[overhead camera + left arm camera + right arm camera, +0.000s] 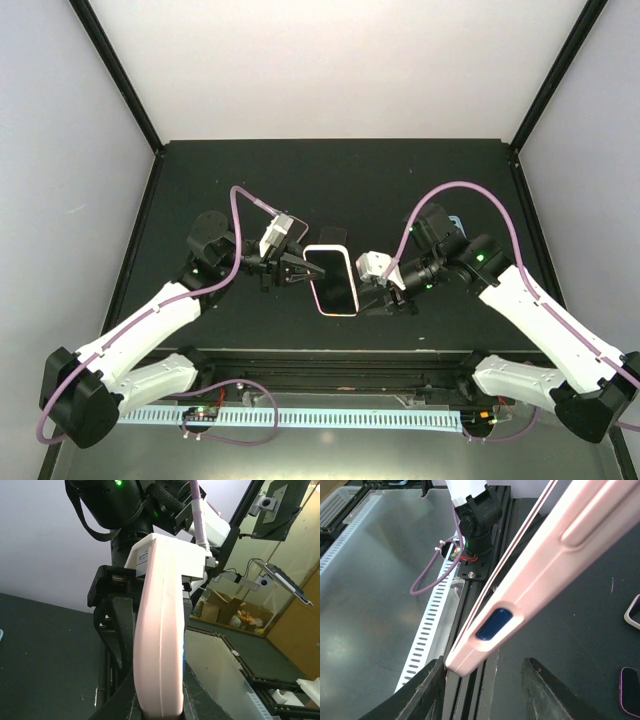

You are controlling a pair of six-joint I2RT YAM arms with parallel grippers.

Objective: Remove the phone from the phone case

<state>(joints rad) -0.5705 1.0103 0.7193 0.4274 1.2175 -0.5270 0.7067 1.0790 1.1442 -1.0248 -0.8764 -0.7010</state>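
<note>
left gripper (pixel 312 270): narrow gap, fingers (pixel 116 630) pressed on both sides of the phone case (pixel 160 645). I read it as clamped on the case's left long edge.
right gripper (pixel 372 298): jaws spread wide. From its wrist cam, the case's corner sits above and between the fingers (pixel 429 690), near one of them. I see no grip.
phone (pixel 336 278): seated in the pink case, black screen facing the top cam, pink rim showing all round it.
case position: mid-table (pixel 450 180), between the two grippers, long axis running roughly near-to-far. I can't tell whether it's lifted off the surface.
side button (pixel 492 624): dark blue, on the case edge facing the right wrist cam.
second phone (pixel 333 235): small dark device lying flat just beyond the case's far end, apart from both grippers.
cable duct (pixel 330 415): slotted white strip along the near edge, in front of the arm bases.
</note>
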